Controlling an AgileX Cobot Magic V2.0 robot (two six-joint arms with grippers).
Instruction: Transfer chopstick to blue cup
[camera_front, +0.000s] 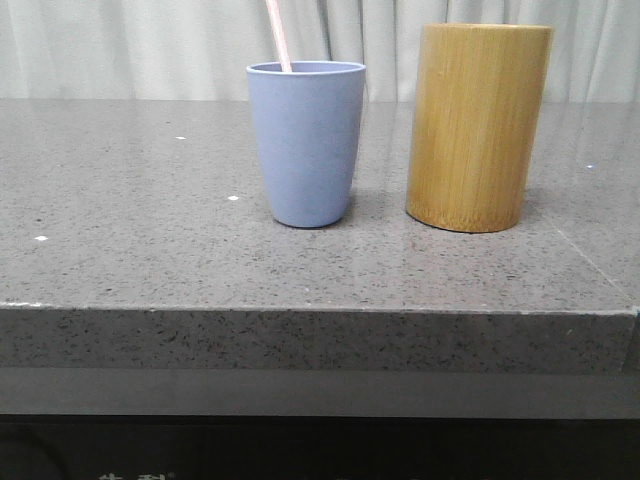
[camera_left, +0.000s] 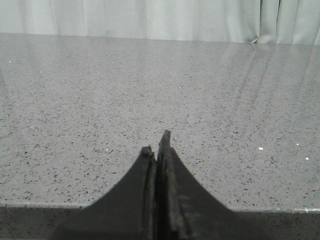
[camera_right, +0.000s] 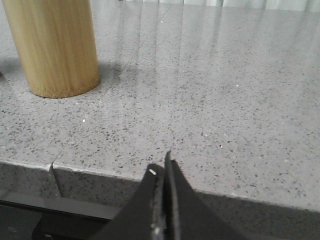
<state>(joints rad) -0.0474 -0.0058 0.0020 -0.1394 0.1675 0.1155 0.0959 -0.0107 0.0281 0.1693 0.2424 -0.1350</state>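
Note:
The blue cup (camera_front: 307, 143) stands upright on the grey stone counter in the front view. A pale pink chopstick (camera_front: 278, 35) leans inside it, its upper end rising past the frame's top. My left gripper (camera_left: 156, 142) hangs over the counter's front edge, shut with nothing between its fingers. Over the same front edge farther right, my right gripper (camera_right: 162, 165) is shut and empty, well in front of the bamboo cylinder (camera_right: 52, 45).
The tall yellow-brown bamboo cylinder (camera_front: 478, 125) stands just right of the cup. The speckled counter (camera_front: 130, 230) ends in a front edge with a dark gap below. A seam (camera_right: 92, 107) runs across the counter near the cylinder. Pale curtains hang behind.

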